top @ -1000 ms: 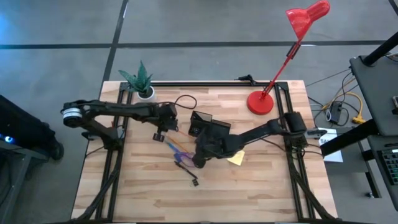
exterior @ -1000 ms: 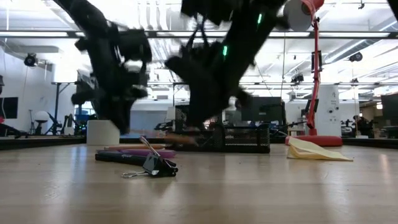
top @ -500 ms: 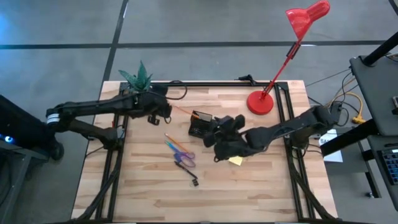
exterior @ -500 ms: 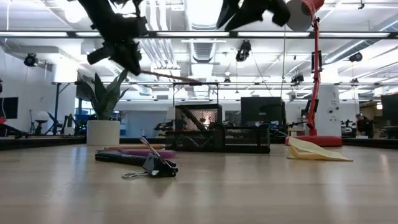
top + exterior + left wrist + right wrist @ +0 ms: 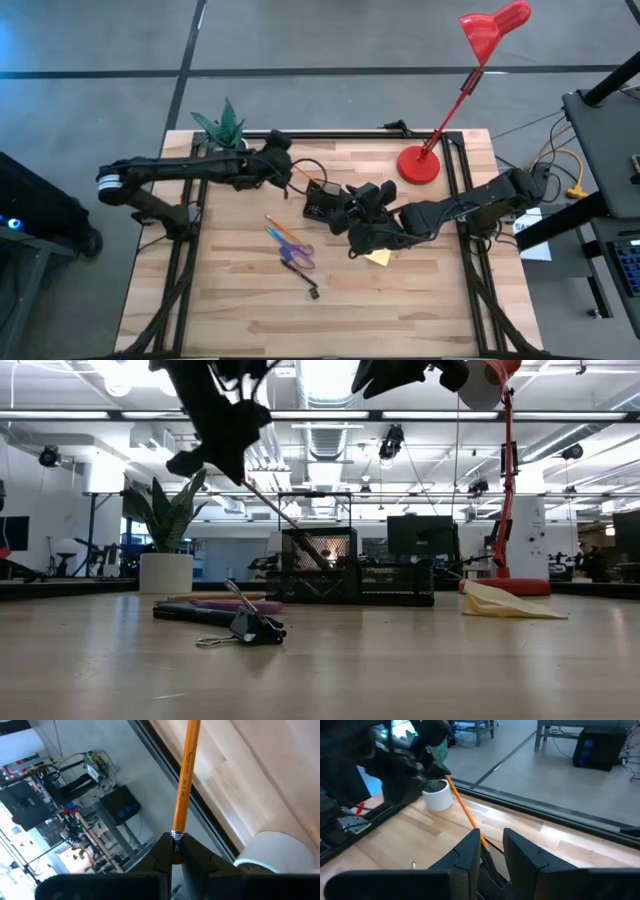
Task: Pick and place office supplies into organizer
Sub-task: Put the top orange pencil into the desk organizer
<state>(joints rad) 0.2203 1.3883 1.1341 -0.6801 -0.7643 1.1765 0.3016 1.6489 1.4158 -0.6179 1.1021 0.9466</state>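
My left gripper (image 5: pixel 175 845) is shut on an orange pencil (image 5: pixel 300 180), high over the table's far left part (image 5: pixel 225 435). The pencil slants down to the taller mesh section of the black organizer (image 5: pixel 318 560). My right gripper (image 5: pixel 492 842) hangs open above the organizer (image 5: pixel 318 200) with nothing between its fingers. In the right wrist view the pencil's lower end (image 5: pixel 475 832) can be seen through the gap between the fingers. Purple-handled scissors (image 5: pixel 297 252), another orange pencil (image 5: pixel 275 232), a dark pen (image 5: pixel 296 268) and a black clip (image 5: pixel 250 627) lie flat on the table. A yellow sticky-note pad (image 5: pixel 378 257) lies there too. My left gripper pinches the pencil's metal-banded back end (image 5: pixel 176 838) between its two fingers. The pencil runs on along the fingers, slanting down toward the table's right side. It is lifted clear of the table, tip lowest; whether the tip touches the organizer cannot be told.
A white plant pot (image 5: pixel 233 149) stands at the far left, close behind my left gripper. A red desk lamp (image 5: pixel 418 165) stands at the far right. A black cable (image 5: pixel 300 160) loops near the organizer. The table's near half is bare wood (image 5: pixel 400 310).
My left gripper has risen from near the table with the orange pencil, moved toward the far edge and then right toward the organizer, and rolled. The pencil is lifted clear and now slants tip-down. My right gripper has risen from beside the scissors and moved toward the right.
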